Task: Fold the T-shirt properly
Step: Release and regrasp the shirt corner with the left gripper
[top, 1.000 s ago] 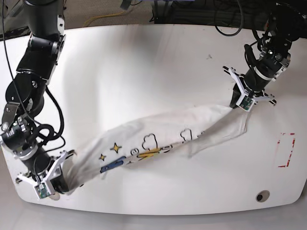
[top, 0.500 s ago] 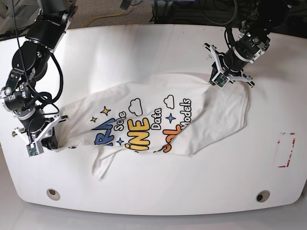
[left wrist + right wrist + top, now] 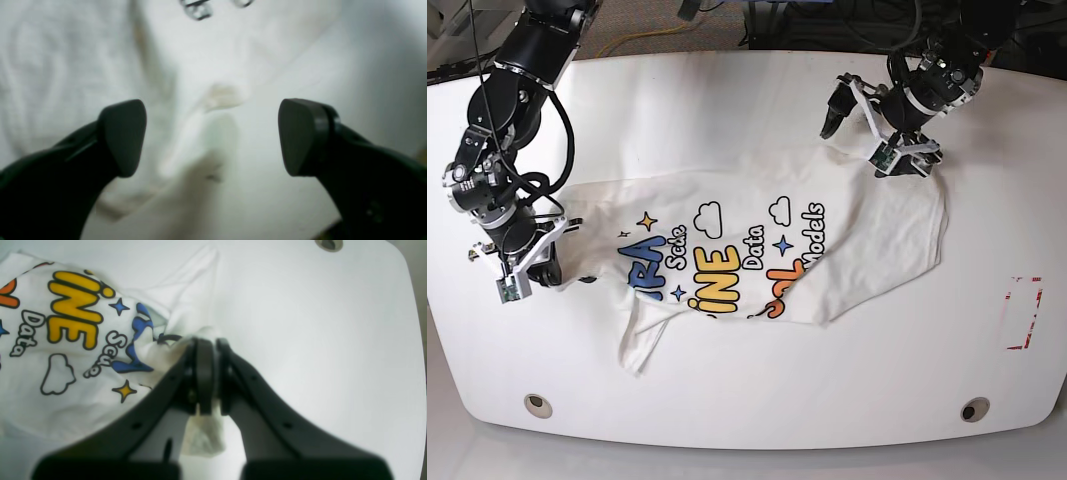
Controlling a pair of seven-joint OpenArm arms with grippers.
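- White table (image 3: pixel 757 400): T-shirt (image 3: pixel 757 250) now spread flatter (print up).
- Left gripper (image 3: pixel 867 135) has released it, jaws wide above the shirt's edge.
- Right gripper (image 3: pixel 527 275) stays clamped on cloth.

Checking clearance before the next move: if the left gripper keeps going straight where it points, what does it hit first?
Most likely the T-shirt: the open left gripper points down at a bunched fabric edge lying between its fingers, with the table just beside it. The blur leaves depth unclear.

We find the T-shirt (image 3: pixel 83 66) too blurred at the left wrist; its lettering (image 3: pixel 71 311) is cut off at the right.
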